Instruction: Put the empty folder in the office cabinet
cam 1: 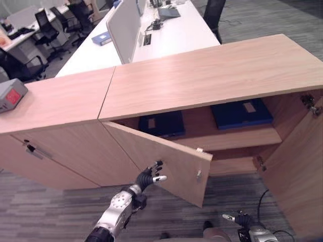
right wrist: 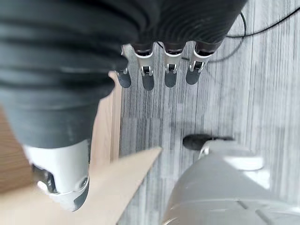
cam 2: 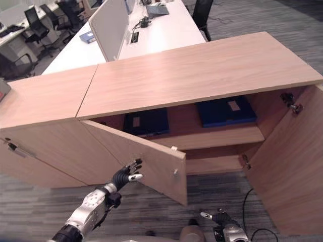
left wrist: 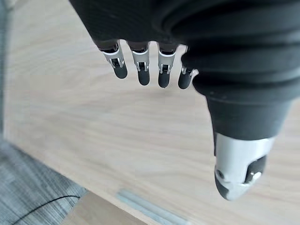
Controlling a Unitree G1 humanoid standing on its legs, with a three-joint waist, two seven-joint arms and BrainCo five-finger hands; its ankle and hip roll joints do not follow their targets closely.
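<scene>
On the upper shelf (cam 1: 237,137) of the open cabinet (cam 1: 212,75) lie two dark blue folders, one on the left (cam 1: 162,123) and one on the right (cam 1: 241,113); neither hand carries one. A folder is probably light, stiff and smooth, best pinched at the spine. The left hand (cam 1: 150,175), fingers straight and apart, meets the left door (cam 1: 166,161). The right hand (cam 1: 241,219) hangs low, fingers relaxed.
</scene>
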